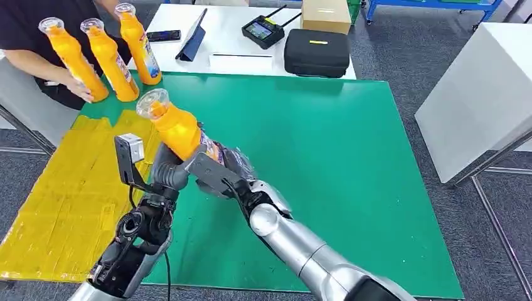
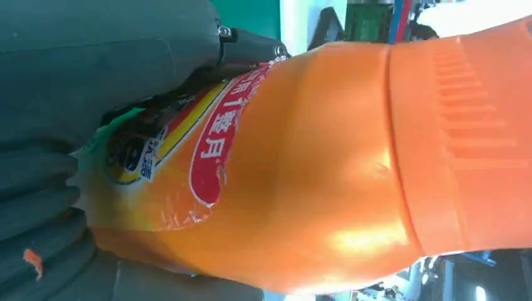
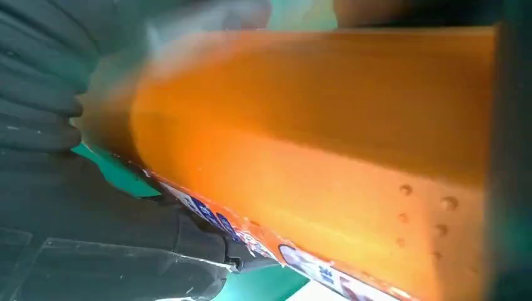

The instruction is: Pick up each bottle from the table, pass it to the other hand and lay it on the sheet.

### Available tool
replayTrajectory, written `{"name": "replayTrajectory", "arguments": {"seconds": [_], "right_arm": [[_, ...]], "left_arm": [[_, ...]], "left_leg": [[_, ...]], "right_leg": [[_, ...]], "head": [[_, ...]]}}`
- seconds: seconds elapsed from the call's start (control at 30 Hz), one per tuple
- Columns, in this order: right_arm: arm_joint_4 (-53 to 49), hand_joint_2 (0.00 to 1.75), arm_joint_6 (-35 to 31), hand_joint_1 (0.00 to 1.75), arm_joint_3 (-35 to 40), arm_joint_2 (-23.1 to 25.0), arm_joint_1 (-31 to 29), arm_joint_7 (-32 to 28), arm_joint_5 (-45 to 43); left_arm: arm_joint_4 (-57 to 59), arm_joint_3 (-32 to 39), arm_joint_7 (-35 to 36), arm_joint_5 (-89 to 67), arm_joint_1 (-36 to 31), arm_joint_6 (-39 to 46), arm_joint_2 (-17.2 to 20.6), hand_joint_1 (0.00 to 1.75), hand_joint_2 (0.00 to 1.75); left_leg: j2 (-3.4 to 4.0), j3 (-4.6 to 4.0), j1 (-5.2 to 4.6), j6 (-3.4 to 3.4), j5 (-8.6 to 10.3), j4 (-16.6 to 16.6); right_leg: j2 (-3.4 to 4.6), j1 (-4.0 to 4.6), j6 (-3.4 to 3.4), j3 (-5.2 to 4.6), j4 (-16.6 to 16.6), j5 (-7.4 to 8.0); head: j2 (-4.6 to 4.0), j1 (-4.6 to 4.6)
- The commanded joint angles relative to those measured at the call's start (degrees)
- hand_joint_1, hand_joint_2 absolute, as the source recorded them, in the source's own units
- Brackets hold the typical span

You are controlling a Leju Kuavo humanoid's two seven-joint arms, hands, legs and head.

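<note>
In both robot hands [image 1: 188, 172], orange bottle [image 1: 177, 128].

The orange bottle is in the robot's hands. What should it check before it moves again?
1. Left hand has the orange bottle: ok, its fingers wrap the bottle's body.
2. Right hand has it too: ok, it grips the bottle from the other side.
3. Bottle off the table: ok, held tilted over the green mat, cap end up and away from the robot.
4. Room on the yellow sheet: ok, the part near the left arm is bare.
5. Person's hand out of the way: ok, it rests by the three standing bottles at the far corner.
6. Grip firm enough to let go with one hand: cannot tell.
</note>
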Motion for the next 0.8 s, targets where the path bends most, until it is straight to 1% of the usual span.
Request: {"name": "replayTrajectory", "arguments": {"seconds": [0.03,0.07,0.1,0.13,0.17,0.2,0.23,0.27,0.3,0.33,0.37,0.4,0.43,0.47,0.5,0.53,0.57,0.6,0.67,0.7,0.73,0.77,0.8], "right_arm": [[2.31,0.00,-0.02,0.00,1.30,0.50,-2.91,-0.50,-0.06],[-0.10,0.00,-0.67,0.00,0.19,-0.50,-1.82,-0.63,-0.32],[-3.61,0.00,-1.13,0.00,-1.18,-2.16,0.14,-0.34,-0.09],[-6.84,0.00,-1.44,0.00,-2.63,-3.54,1.91,-0.16,0.22],[-9.95,0.00,-1.32,0.00,-3.78,-4.73,3.61,0.25,0.70],[-13.23,0.00,-1.12,0.00,-5.78,-5.70,5.49,0.52,0.95],[-14.91,0.00,-0.74,0.00,-6.66,-6.25,6.47,0.70,1.27],[-15.86,0.00,-0.23,0.00,-7.14,-6.50,7.05,0.86,1.70],[-16.31,0.00,0.12,0.00,-7.60,-6.58,7.49,0.90,1.95],[-16.40,0.00,0.39,0.00,-7.92,-6.54,7.74,0.77,2.04],[-16.37,0.00,0.59,0.00,-8.20,-6.42,7.84,0.65,2.29],[-16.26,0.00,0.63,0.00,-8.15,-6.44,7.91,0.59,2.35],[-15.92,0.00,0.87,0.00,-8.15,-6.37,7.85,0.41,2.43],[-15.82,0.00,1.03,0.00,-7.92,-6.46,7.78,0.24,2.48],[-15.25,0.00,1.04,0.00,-7.34,-6.60,7.54,-0.07,2.28],[-15.27,0.00,1.38,0.00,-6.63,-6.78,7.53,-0.31,2.16],[-15.28,0.00,1.43,0.00,-6.48,-6.78,7.55,-0.33,2.12],[-15.28,0.00,1.43,0.00,-6.48,-6.78,7.55,-0.33,2.12],[-16.18,0.00,1.66,0.00,-5.89,-7.12,8.02,-0.32,1.95],[-16.26,0.00,1.66,0.00,-5.84,-7.15,8.20,-0.32,1.93],[-16.26,0.00,1.66,0.00,-5.84,-7.15,8.20,-0.32,1.93],[-16.26,0.00,1.66,0.00,-5.84,-7.15,8.20,-0.32,1.93],[-16.26,0.00,1.66,0.00,-5.84,-7.15,8.20,-0.32,1.93]], "left_arm": [[-3.31,-0.45,-2.25,-16.30,1.13,12.43,1.37,1.75,1.75],[-3.11,0.73,-2.20,-24.63,1.56,18.49,2.86,1.75,1.75],[-1.29,2.56,-1.55,-36.68,1.72,25.14,4.82,1.75,1.75],[2.48,2.62,3.00,-54.54,0.72,32.98,6.77,1.75,1.75],[4.77,5.66,6.09,-67.47,0.78,36.59,7.53,1.75,1.75],[10.17,8.97,9.40,-81.84,0.27,36.59,7.79,1.75,1.75],[14.30,10.57,11.60,-88.73,-0.62,36.59,8.47,1.75,1.75],[15.42,13.89,8.43,-89.21,-0.55,36.59,7.86,1.75,1.75],[19.25,15.21,10.38,-95.72,-1.32,36.59,8.55,1.75,1.75],[22.50,15.40,12.63,-100.46,-2.14,36.59,9.52,1.75,1.75],[23.41,15.27,12.45,-100.41,-2.43,36.59,9.81,1.75,1.75],[23.42,15.78,11.42,-99.66,-2.36,36.59,10.45,1.75,1.75],[25.89,17.41,11.07,-101.95,-2.98,36.59,10.35,1.75,1.75],[29.27,16.33,14.20,-105.58,-4.07,36.59,10.91,1.75,1.75],[32.46,16.68,13.88,-106.40,-5.42,36.59,10.89,1.75,1.75],[38.96,14.05,17.63,-109.37,-7.63,36.59,11.43,1.75,1.75],[40.85,14.11,17.08,-108.55,-8.54,36.59,11.14,1.75,1.75],[40.85,14.11,17.08,-108.55,-8.54,36.59,11.14,1.75,1.75],[47.87,11.78,18.81,-110.52,-10.91,35.91,10.29,1.75,1.75],[47.94,11.69,18.96,-110.56,-10.66,36.20,10.09,1.75,1.75],[47.94,11.69,18.96,-110.56,-10.66,36.20,10.09,1.75,1.75],[47.94,11.69,18.96,-110.56,-10.66,36.20,10.09,1.75,1.75],[47.94,11.69,18.96,-110.56,-10.66,36.20,10.09,1.75,1.75]], "left_leg": [[-0.07,0.17,-0.04,0.08,-0.12,0.04],[-0.02,0.22,-0.05,0.09,-0.15,0.04],[0.00,0.32,-0.07,0.11,-0.19,0.02],[0.05,0.20,-0.02,0.06,-0.09,-0.05],[0.02,0.32,-0.03,0.07,-0.11,-0.08],[-0.06,0.47,-0.04,0.07,-0.12,-0.15],[-0.04,0.26,0.01,0.05,-0.05,-0.11],[-0.04,0.44,-0.03,0.05,-0.06,-0.21],[-0.08,0.53,-0.06,0.06,-0.10,-0.19],[-0.02,0.33,-0.02,0.04,-0.06,-0.13],[-0.12,0.39,-0.04,0.07,-0.08,-0.12],[-0.05,0.25,-0.01,0.05,-0.04,-0.09],[-0.04,0.30,-0.03,0.09,-0.09,-0.06],[0.00,0.19,-0.03,0.04,-0.04,-0.07],[-0.01,0.31,-0.06,0.07,-0.10,-0.05],[0.07,0.18,0.01,0.02,-0.05,-0.05],[0.05,0.27,-0.02,0.03,-0.06,-0.07],[0.06,0.17,-0.02,0.00,-0.01,-0.08],[-0.10,0.32,-0.03,0.04,-0.06,-0.05],[-0.04,0.15,-0.02,0.05,0.06,-0.07],[-0.05,0.11,0.00,0.05,0.05,-0.06],[-0.17,0.32,-0.04,0.11,-0.04,-0.05],[-0.06,0.18,-0.01,0.08,-0.01,-0.03]], "right_leg": [[-0.04,-0.01,-0.25,0.16,0.08,-0.13],[0.01,-0.01,-0.28,0.20,0.07,-0.14],[0.05,-0.02,-0.34,0.28,0.07,-0.17],[0.07,0.01,-0.22,0.18,-0.03,-0.05],[0.05,0.00,-0.29,0.30,-0.04,-0.09],[-0.01,0.01,-0.36,0.46,-0.08,-0.13],[-0.02,0.04,-0.25,0.24,-0.09,-0.05],[-0.01,0.01,-0.33,0.36,-0.12,-0.08],[-0.04,-0.01,-0.41,0.43,-0.06,-0.14],[0.01,0.02,-0.28,0.24,-0.06,-0.08],[-0.09,0.00,-0.33,0.32,-0.03,-0.14],[-0.05,0.02,-0.23,0.23,-0.05,-0.10],[-0.03,0.01,-0.31,0.24,-0.01,-0.14],[0.01,0.00,-0.22,0.12,-0.01,-0.09],[0.02,-0.02,-0.31,0.22,0.03,-0.14],[0.02,0.03,-0.28,0.06,0.02,-0.05],[-0.06,0.01,-0.36,0.12,0.04,-0.09],[-0.08,0.00,-0.27,0.00,0.02,-0.05],[-0.20,0.02,-0.42,0.20,0.08,-0.17],[-0.18,0.02,-0.27,0.07,0.02,-0.08],[-0.16,0.02,-0.25,0.04,0.01,-0.07],[-0.23,0.01,-0.38,0.25,0.03,-0.18],[-0.14,0.02,-0.27,0.08,0.00,-0.11]], "head": [[0.00,0.00],[0.00,0.00],[0.00,-0.02],[0.00,0.00],[0.00,0.00],[0.00,0.00],[0.00,0.00],[0.00,0.00],[0.00,0.00],[0.00,-0.04],[0.00,0.00],[0.00,0.00],[0.00,0.02],[0.00,0.02],[0.00,0.00],[0.00,0.04],[0.00,-0.02],[0.00,0.00],[0.00,0.02],[0.00,0.00],[0.00,0.00],[0.00,-0.02],[0.00,0.00]]}}
